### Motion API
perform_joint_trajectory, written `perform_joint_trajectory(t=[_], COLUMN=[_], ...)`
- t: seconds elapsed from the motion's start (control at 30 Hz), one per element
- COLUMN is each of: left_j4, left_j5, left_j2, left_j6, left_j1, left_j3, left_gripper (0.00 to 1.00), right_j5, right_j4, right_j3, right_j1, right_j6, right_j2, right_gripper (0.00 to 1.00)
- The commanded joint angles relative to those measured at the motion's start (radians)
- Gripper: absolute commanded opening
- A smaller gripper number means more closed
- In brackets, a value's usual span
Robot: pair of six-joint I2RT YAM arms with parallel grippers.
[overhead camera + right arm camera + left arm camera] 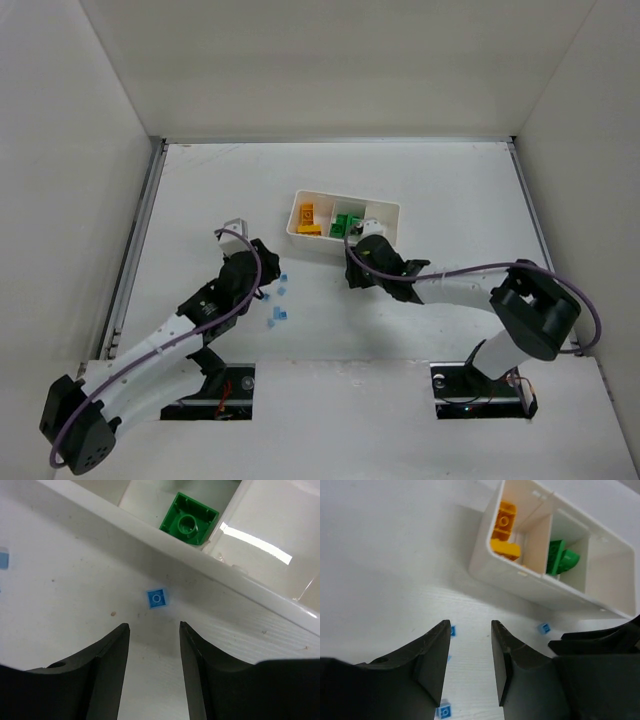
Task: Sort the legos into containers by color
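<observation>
The containers are one white three-part tray [340, 198]. Its left part holds yellow-orange legos [308, 218] and its middle part green ones [346, 222]. Several tiny light-blue legos [281, 291] lie on the table left of the tray's near corner. My left gripper [267, 268] hovers well above them, open and empty [470, 625], with blue bricks [452, 630] [444, 711] just outside its left finger. My right gripper [353, 268] is at the tray's near wall [150, 535], open and empty [154, 626]. One blue brick [157, 598] lies just ahead of its fingertips.
White walls enclose the table on three sides. In the left wrist view the other arm's dark fingers [600, 640] show at the right, close to a blue brick [544, 628]. A green brick [189, 520] lies bottom up in the tray.
</observation>
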Motion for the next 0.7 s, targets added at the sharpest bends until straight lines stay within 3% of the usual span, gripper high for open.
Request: perform_joint_trajectory(t=[0.0,0.23,0.5,0.67], left_j4=[-0.161,-0.177,-0.155,-0.137], left_j5=[-0.039,-0.025,-0.022,-0.028], left_j2=[-0.022,-0.019,0.041,0.107], left_j6=[-0.069,-0.131,-0.148,-0.151], left_j1=[0.009,-0.003,-0.007,0.005], left_j3=[-0.042,-0.096,-0.111,-0.111], left_gripper=[0.36,0.39,0.40,0.40], right_j5=[0.051,0.136,0.183,0.182], right_j4=[-0.015,0.020,0.083,0.107], right_j3=[0.059,0.081,0.078,0.069], right_j1=[0.004,0.032,0.055,0.058], right_j6=[-0.034,-0.057,-0.080,-0.080], right_j2=[0.039,0.119,0.153,0.160], right_gripper=[0.50,0.49,0.37,0.35])
